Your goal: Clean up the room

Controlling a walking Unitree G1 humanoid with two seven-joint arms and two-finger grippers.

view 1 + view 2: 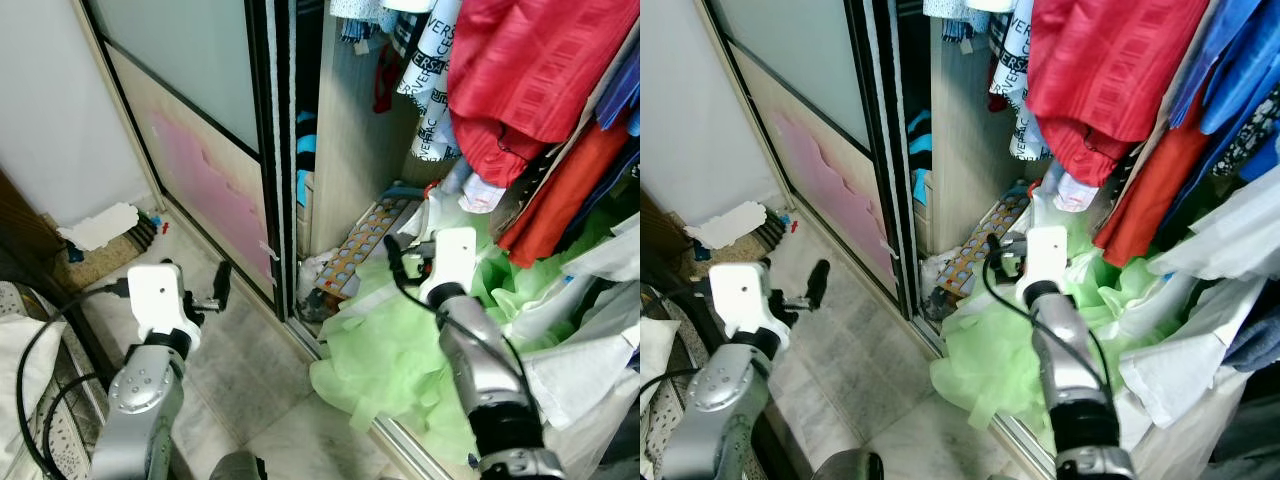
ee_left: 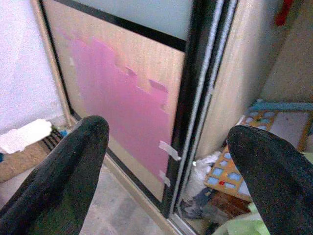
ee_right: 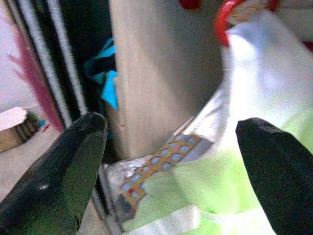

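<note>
The floor (image 1: 250,380) is pale marbled tile, smooth with a faint sheen. The sliding door (image 1: 190,120) has frosted glass above and light wood-look board below, with a matt pink patch (image 2: 122,112), framed in glossy black. The red garment (image 1: 530,70) is ribbed cloth with a soft shine; the green sheet (image 1: 400,350) is thin, crinkled and matt. Both arms are brushed silver metal; each tool's fingers (image 2: 73,171) are black with a dull gloss.

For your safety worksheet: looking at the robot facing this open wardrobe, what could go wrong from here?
1. The right tool, open, hovers over the loose green cloth; its cable might snag.
2. Cloth spilling across the door track could jam the sliding door.
3. Hanging red clothes may catch the arm.
</note>
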